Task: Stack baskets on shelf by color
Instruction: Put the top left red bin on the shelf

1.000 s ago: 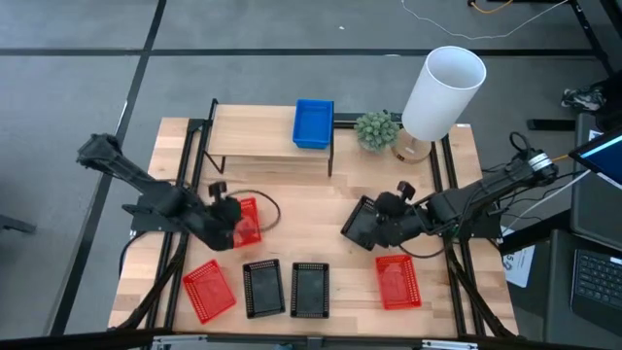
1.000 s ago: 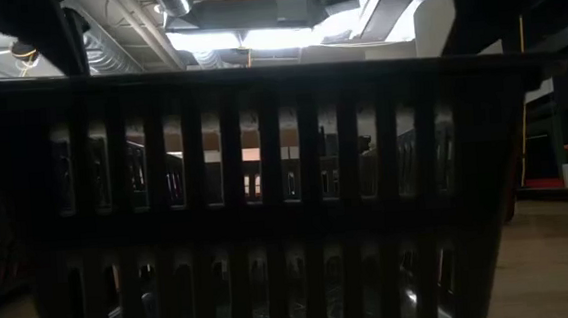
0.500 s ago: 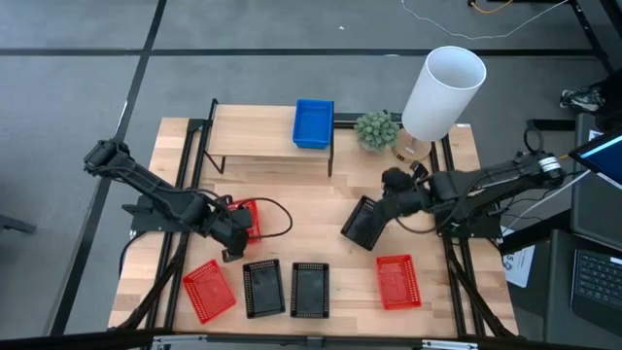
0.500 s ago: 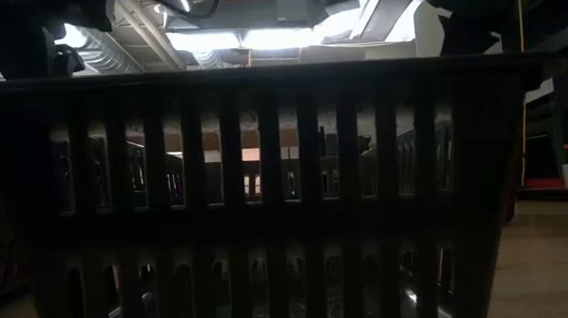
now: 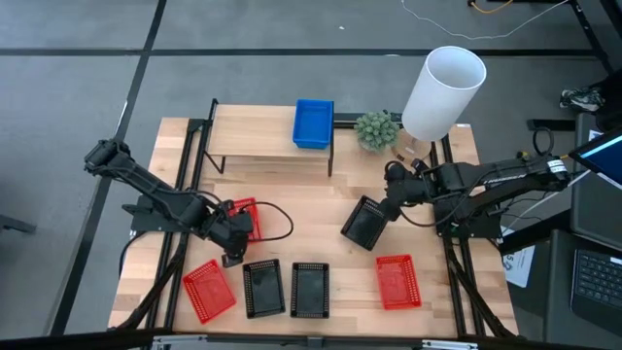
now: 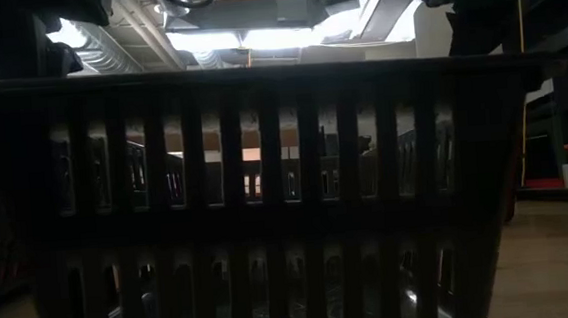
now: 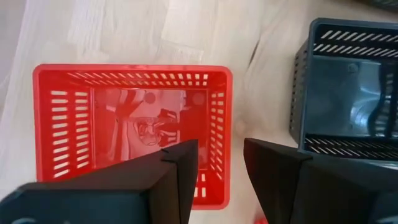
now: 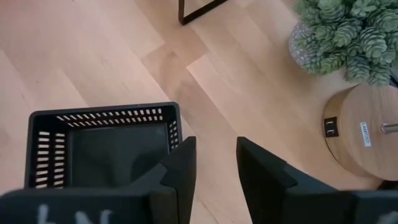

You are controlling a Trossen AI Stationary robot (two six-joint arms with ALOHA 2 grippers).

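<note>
From above, the left gripper point(image 5: 233, 233) hovers over a red basket point(image 5: 244, 218), which rests on the counter point(image 5: 321, 209) below it, jaws apart. A second ago it was higher above that basket; the drop suggests a re-grip or a pause, since the shelf point(image 5: 262, 136) holds only blue baskets point(image 5: 313, 123). The right gripper point(image 5: 392, 199) has moved back from a black basket point(image 5: 365, 223) left lying angled on the counter. Two more black baskets and two red ones line the near edge.

The low view is filled by a dark basket wall point(image 6: 267, 200), unchanged.

The left wrist view shows fingers point(image 7: 180, 168) spread over the red basket's rim.

The right wrist view shows parted fingers point(image 8: 180, 168) just beside the black basket, clamping nothing.
</note>
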